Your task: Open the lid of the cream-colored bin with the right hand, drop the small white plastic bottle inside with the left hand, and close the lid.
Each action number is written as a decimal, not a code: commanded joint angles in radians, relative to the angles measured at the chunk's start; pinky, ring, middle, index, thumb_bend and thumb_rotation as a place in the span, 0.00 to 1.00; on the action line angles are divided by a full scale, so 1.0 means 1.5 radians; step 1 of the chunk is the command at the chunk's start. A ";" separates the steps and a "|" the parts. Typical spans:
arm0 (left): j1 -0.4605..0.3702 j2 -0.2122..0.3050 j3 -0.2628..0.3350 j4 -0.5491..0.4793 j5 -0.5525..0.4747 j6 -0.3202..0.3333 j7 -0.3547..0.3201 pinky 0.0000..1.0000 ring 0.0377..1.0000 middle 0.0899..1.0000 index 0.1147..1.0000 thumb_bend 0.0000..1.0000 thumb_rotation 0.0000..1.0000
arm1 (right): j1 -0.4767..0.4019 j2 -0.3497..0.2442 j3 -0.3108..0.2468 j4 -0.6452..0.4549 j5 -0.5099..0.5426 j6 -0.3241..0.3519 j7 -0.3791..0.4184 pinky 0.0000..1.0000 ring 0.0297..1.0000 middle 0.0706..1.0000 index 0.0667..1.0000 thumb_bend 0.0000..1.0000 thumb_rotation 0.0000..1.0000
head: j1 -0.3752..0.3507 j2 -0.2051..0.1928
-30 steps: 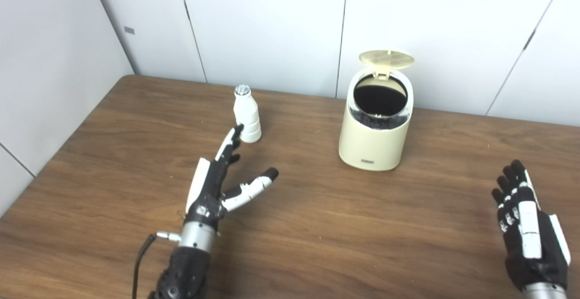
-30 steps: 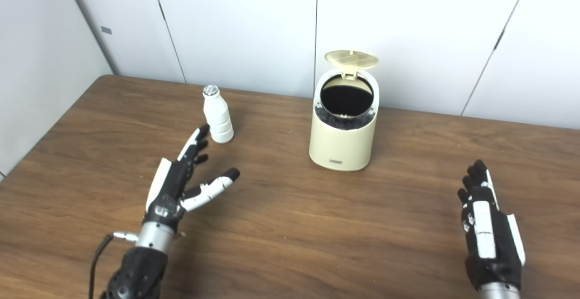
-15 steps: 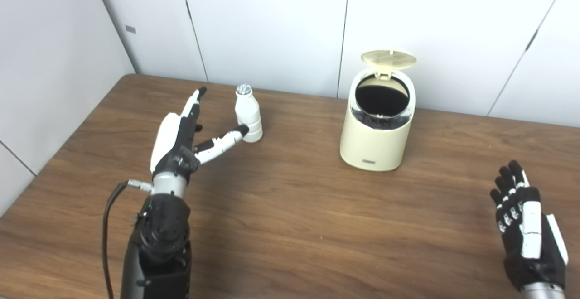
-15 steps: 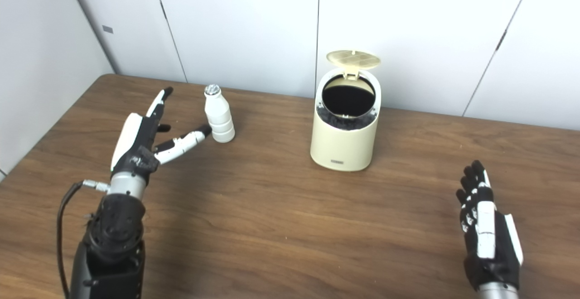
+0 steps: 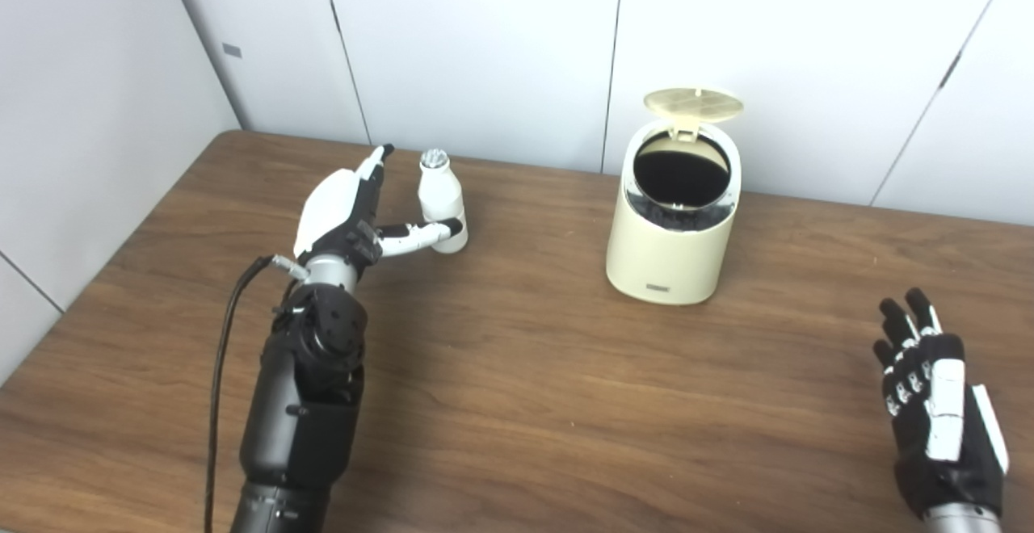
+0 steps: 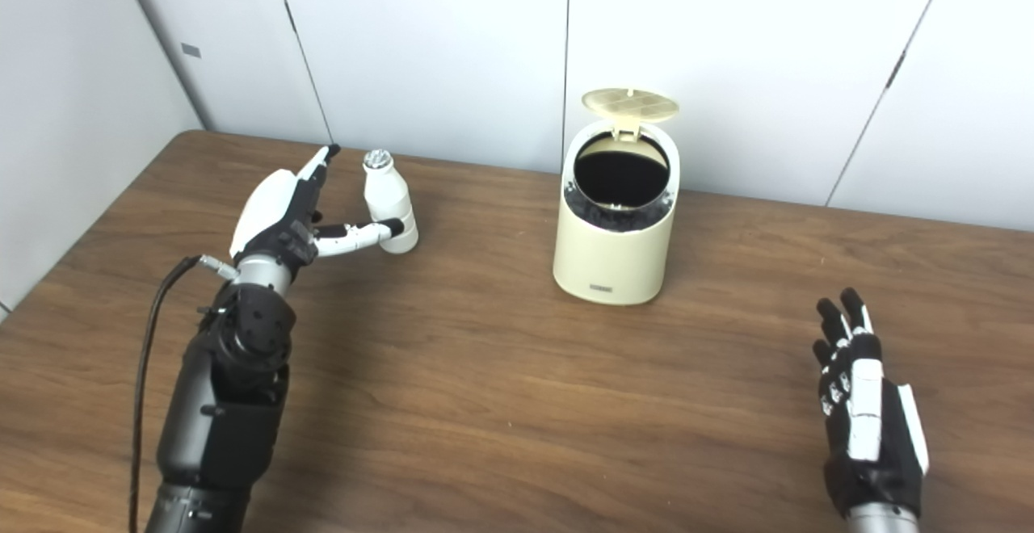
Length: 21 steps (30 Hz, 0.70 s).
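Your left hand [image 5: 347, 214] is spread wide and holds nothing; its thumb lies across the low front of the small white plastic bottle [image 5: 441, 202]. If you nudge the bottle before your fingers wrap around it, it could tip and roll off across the table [image 5: 525, 404]. The bottle stands straight up, cap on top, far to the left of the cream-colored bin [image 5: 670, 226], whose lid [image 5: 693, 102] is up. Your right hand [image 5: 937, 404] waits with loose fingers, holding nothing.
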 commanded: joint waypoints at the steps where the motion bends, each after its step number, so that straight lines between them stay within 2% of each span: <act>1: -0.045 0.027 -0.016 0.010 -0.005 -0.019 0.024 0.73 0.95 0.97 0.98 0.92 0.44 | -0.016 -0.002 -0.001 -0.008 -0.001 -0.026 -0.001 1.00 1.00 0.95 0.98 0.52 1.00 | 0.001 0.000; 5: -0.067 0.042 -0.034 0.041 -0.030 -0.016 0.032 0.75 0.95 0.95 0.96 0.95 0.40 | -0.017 -0.001 -0.002 -0.006 0.000 -0.027 -0.001 1.00 1.00 0.95 0.98 0.51 1.00 | 0.000 0.000; 8: -0.080 0.049 -0.043 0.066 -0.047 -0.022 0.047 0.76 0.92 0.91 0.93 0.97 0.35 | -0.018 0.000 -0.001 -0.005 -0.004 -0.028 -0.002 1.00 0.99 0.95 0.98 0.50 1.00 | -0.002 0.000; 15: -0.096 0.063 -0.059 0.109 -0.086 -0.032 0.078 0.68 0.81 0.83 0.87 0.93 0.28 | -0.019 0.001 0.000 -0.003 -0.009 -0.028 -0.005 0.99 0.98 0.94 0.98 0.51 1.00 | -0.004 0.002; 21: -0.103 0.066 -0.067 0.132 -0.106 -0.035 0.109 0.61 0.72 0.76 0.78 0.91 0.24 | -0.020 0.001 0.001 0.002 -0.005 -0.037 0.001 0.98 0.97 0.92 0.97 0.52 1.00 | -0.006 0.005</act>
